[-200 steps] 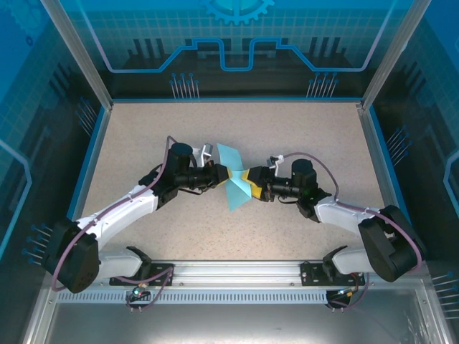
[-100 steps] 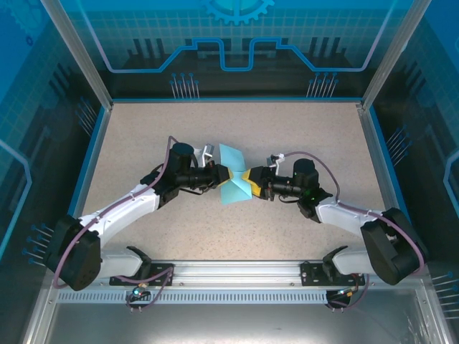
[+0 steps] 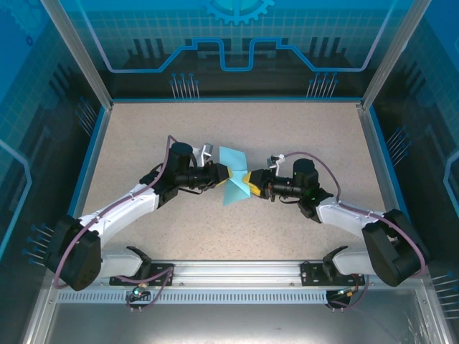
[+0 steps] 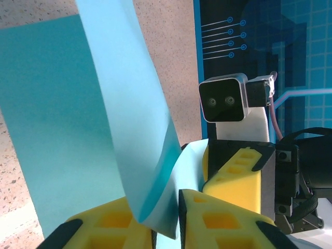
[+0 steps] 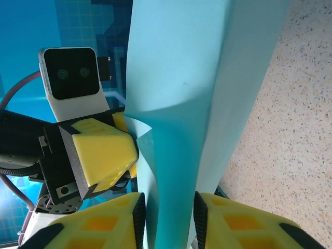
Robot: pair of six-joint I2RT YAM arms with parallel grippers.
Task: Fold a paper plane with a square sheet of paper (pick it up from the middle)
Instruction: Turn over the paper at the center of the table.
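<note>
Light-blue paper (image 3: 229,161) (partly folded) is pinched by fingers of the left gripper (image 3: 224,174) on its left, the right gripper (image 3: 249,183) opposite.

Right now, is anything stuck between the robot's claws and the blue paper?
No, nothing visible is in the way. The blue paper sits right between the yellow fingers of the left gripper, and between those of the right gripper too.
</note>
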